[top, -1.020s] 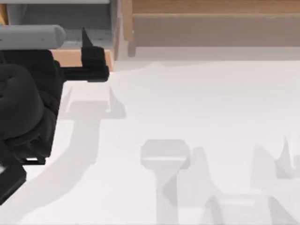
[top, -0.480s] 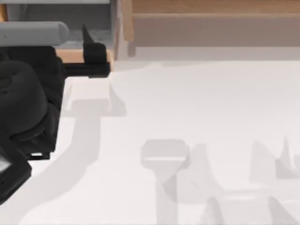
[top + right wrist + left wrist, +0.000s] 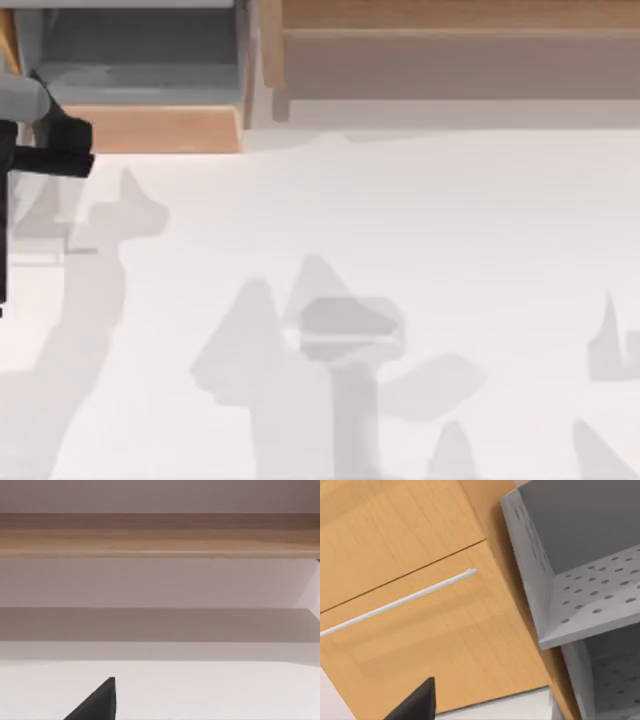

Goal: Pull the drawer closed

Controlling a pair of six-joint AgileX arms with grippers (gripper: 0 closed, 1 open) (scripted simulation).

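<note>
Top view, L to R: my left gripper (image 3: 55, 145) sits at the table's far-left edge, dark fingers by the left end of the grey open shelf's tan base; touching or a hair apart, can't tell. Finger state: can't tell either, jaws not resolved from above. Grey compartment at the back-left of the table (image 3: 400, 230) is an open shelf; drawer, with its wood front panel, is left of it, mostly out of this view. Panel's long axis runs left-right; closing direction is straight toward the back. So drawer lies directly beyond the gripper, and left arm is much the nearer. Left wrist view confirms: one fingertip (image 3: 417, 702) low in frame, wood front w/ thin white handle bar (image 3: 400, 600) ahead, grey perforated shelf walls alongside. Judgement: contact far off-centre may skew the drawer; a mid-panel push looks safer. Further right, the long wooden ledge (image 3: 450, 60) w/ taupe face stands just beside the grey shelf, not in the travel path. Right arm parked; right wrist view has a fingertip (image 3: 97, 702) over bare table facing that ledge. Nothing on the tabletop blocks.
</note>
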